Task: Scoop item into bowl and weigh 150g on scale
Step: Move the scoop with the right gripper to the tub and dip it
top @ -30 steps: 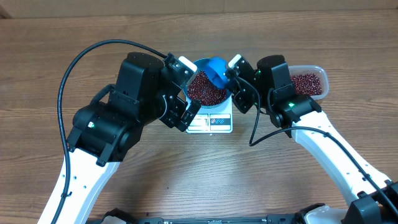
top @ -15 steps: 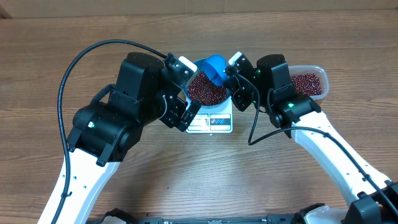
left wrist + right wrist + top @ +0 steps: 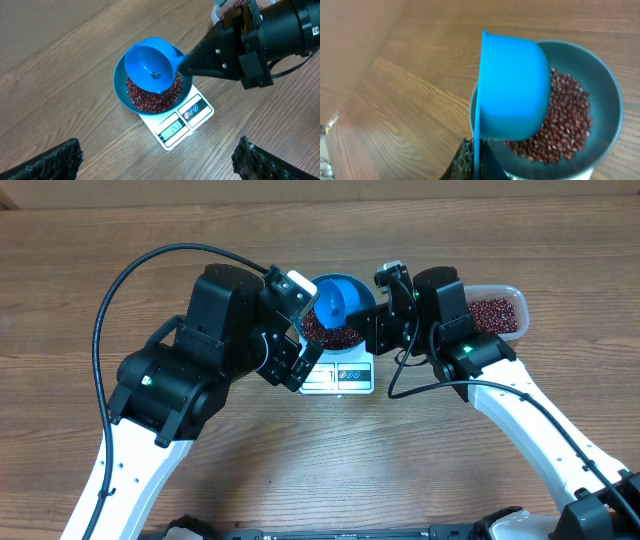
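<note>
Pinching scoop [image 3: 150, 65] handle, right claw [image 3: 196, 59] fully closed; scoop tipped over bowl [image 3: 118, 87], nearly empty. Left claw [image 3: 155, 162] gaping, holding nothing. Beans [image 3: 150, 97] heaped in bowl on scale [image 3: 195, 107]. Likely loose, rolling, spill-prone; best moved by scoop, gripped at stiff handle.

Looks like a robotics lab bench, not a home kitchen: left arm [image 3: 170, 385] & right arm [image 3: 520, 405], white-and-black w/ a loose black cable [image 3: 185, 247], sit at a bare wood-grain table [image 3: 60, 280], plain brown board [image 3: 320, 192] behind. Only props: small kitchen scale [image 3: 338, 377], blue bowl [image 3: 116, 82], blue scoop, clear tub [image 3: 520, 298] of beans [image 3: 495, 315].
</note>
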Action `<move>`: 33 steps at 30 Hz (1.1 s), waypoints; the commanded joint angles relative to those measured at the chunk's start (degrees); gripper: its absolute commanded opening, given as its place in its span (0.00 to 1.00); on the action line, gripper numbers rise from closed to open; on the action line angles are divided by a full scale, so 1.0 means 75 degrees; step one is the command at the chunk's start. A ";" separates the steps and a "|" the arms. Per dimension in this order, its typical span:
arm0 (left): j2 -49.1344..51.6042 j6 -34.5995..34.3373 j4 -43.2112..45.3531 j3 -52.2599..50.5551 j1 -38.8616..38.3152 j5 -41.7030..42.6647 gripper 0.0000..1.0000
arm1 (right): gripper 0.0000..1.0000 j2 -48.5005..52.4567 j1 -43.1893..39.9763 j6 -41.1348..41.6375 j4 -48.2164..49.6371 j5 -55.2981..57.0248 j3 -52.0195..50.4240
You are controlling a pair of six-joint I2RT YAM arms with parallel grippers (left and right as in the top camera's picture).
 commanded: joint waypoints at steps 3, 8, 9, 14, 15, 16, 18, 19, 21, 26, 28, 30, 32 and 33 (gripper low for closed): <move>0.0038 -0.0079 0.0012 0.0163 0.0012 0.0137 0.99 | 0.05 -0.0189 -0.0149 0.0396 0.0656 -0.0102 0.0210; 0.0038 -0.0079 0.0009 0.0163 0.0012 0.0134 0.99 | 0.06 -0.0192 -0.0530 0.0332 0.0895 -0.0006 0.0210; 0.0038 -0.0076 0.0012 0.0163 0.0012 0.0134 1.00 | 0.06 -0.0192 -0.0641 0.0335 0.0886 0.0079 0.0210; 0.0038 -0.0079 0.0012 0.0163 0.0012 0.0137 1.00 | 0.06 -0.0192 -0.1629 0.0309 0.0833 0.0184 0.0210; 0.0038 -0.0079 0.0012 0.0163 0.0012 0.0137 1.00 | 0.05 -0.0192 -0.1827 0.0306 0.0801 0.0184 0.0210; 0.0038 -0.0076 0.0009 0.0163 0.0012 0.0137 1.00 | 0.05 -0.0192 -0.1996 0.0306 0.0769 0.0184 0.0210; 0.0038 -0.0079 0.0012 0.0163 0.0012 0.0134 0.99 | 0.05 -0.0201 -0.2311 0.0064 0.0664 0.0152 0.0210; 0.0038 -0.0079 0.0009 0.0163 0.0015 0.0137 1.00 | 0.05 -0.0224 -0.2439 -0.0117 0.0597 0.0157 0.0210; 0.0038 -0.0079 0.0009 0.0163 0.0012 0.0137 0.99 | 0.05 -0.0306 -0.2611 -0.0399 0.0484 0.0154 0.0210; 0.0038 -0.0079 0.0012 0.0163 0.0012 0.0137 0.99 | 0.05 -0.0635 -0.2658 -0.0507 0.0437 0.0154 0.0210; 0.0038 -0.0079 0.0012 0.0163 0.0012 0.0134 1.00 | 0.05 -0.0737 -0.2573 -0.0507 0.0405 0.0125 0.0210; 0.0038 -0.0079 0.0012 0.0163 0.0012 0.0137 1.00 | 0.05 -0.0790 -0.2457 -0.0504 0.0393 0.0003 0.0210; 0.0038 -0.0079 0.0012 0.0163 0.0012 0.0137 0.99 | 0.05 -0.0799 -0.2253 -0.0504 0.0382 -0.0175 0.0210; 0.0038 -0.0076 0.0009 0.0163 0.0012 0.0137 1.00 | 0.05 -0.0793 -0.2127 -0.0504 0.0356 -0.0189 0.0210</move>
